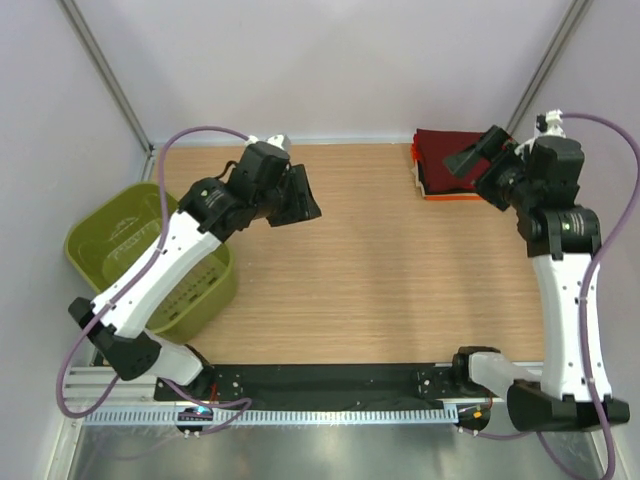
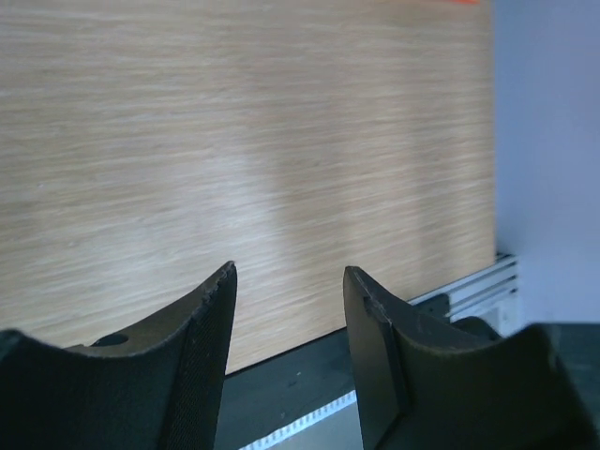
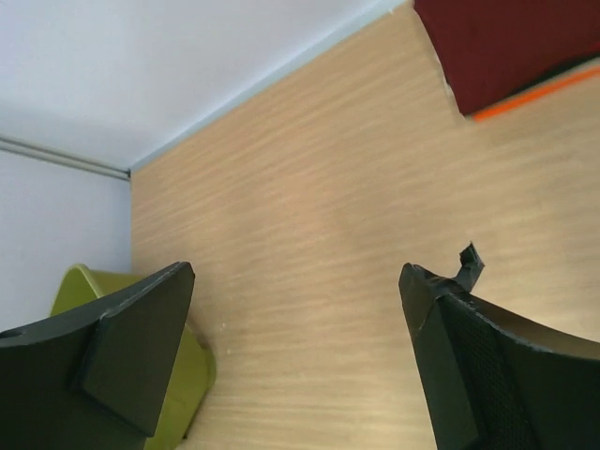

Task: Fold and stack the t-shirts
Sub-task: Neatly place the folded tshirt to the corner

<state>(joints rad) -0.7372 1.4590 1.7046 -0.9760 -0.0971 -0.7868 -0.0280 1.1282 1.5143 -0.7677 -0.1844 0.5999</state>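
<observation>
Closest to me, my left tool (image 2: 289, 277) hangs half-spread over the bench (image 2: 234, 141), gripping nothing. My right tool (image 3: 298, 281) gapes wide, also holding nothing, high above the bench and clear of the t-shirts (image 1: 445, 160) stacked at the far right corner (maroon on top, orange and dark edges beneath). Stacking seems to be the step in hand, and nearly done. Next I should bring my arms back to rest, as the basket (image 1: 150, 260) at the left is empty.
</observation>
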